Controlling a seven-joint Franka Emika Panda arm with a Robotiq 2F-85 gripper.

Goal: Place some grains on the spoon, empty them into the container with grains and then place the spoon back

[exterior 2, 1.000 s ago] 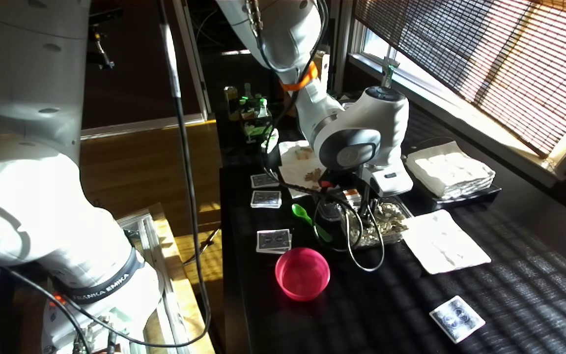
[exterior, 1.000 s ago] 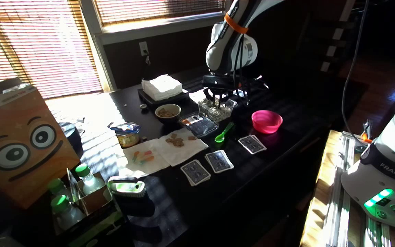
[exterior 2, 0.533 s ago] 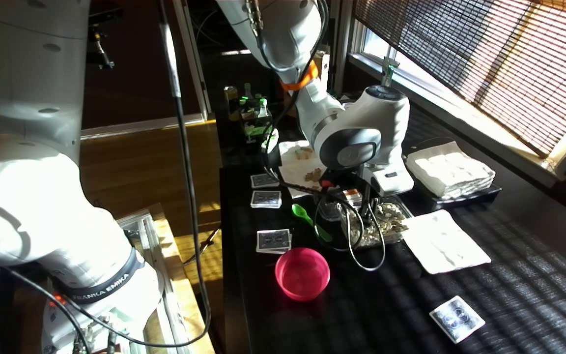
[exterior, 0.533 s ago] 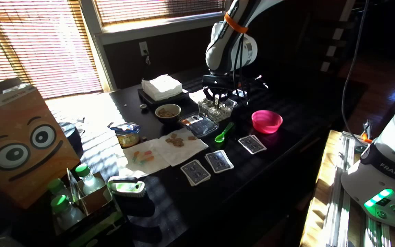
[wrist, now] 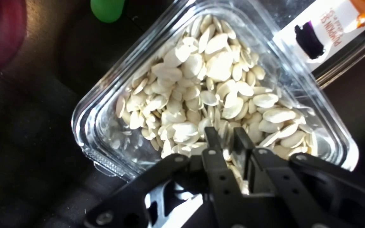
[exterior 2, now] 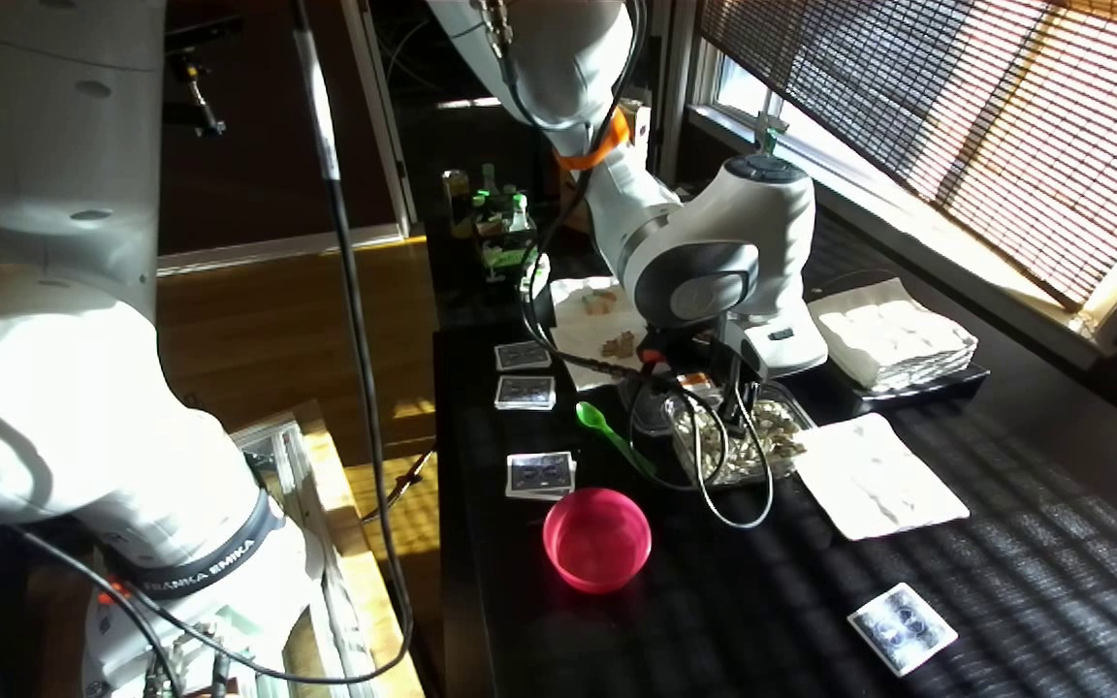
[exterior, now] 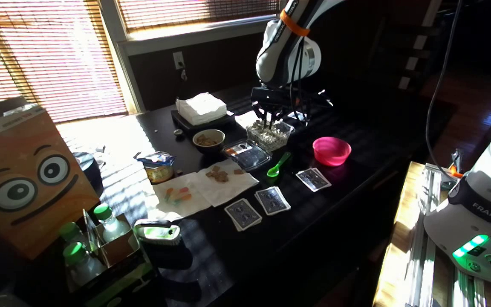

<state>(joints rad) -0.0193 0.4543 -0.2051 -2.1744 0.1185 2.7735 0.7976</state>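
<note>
- The clear container (wrist: 127, 65) stands on the dark table (exterior 2: 714, 611), with pale grains (wrist: 188, 95) heaped inside it.
- The gripper (wrist: 226, 136) points down over the container; whether its fingertips (wrist: 212, 136) touch the grains cannot be told.
- Its fingers (wrist: 222, 190) stand close together with a narrow gap between them; whether a grain is caught there cannot be told either.
- The green spoon (exterior: 279, 164) lies on the table near the container, apart from the gripper.
- The pink bowl (exterior: 332, 160) stands past the same edge of the container as the spoon, farther off.
- A clear lid (exterior: 252, 158) lies just beside the container, its label (wrist: 325, 33) reading "PUMPKIN" in the wrist view.
- A white napkin (exterior 2: 878, 480) lies just beside the container, on the side away from the spoon.
- Card piles (exterior: 273, 200) lie farther from the container than the spoon does.
</note>
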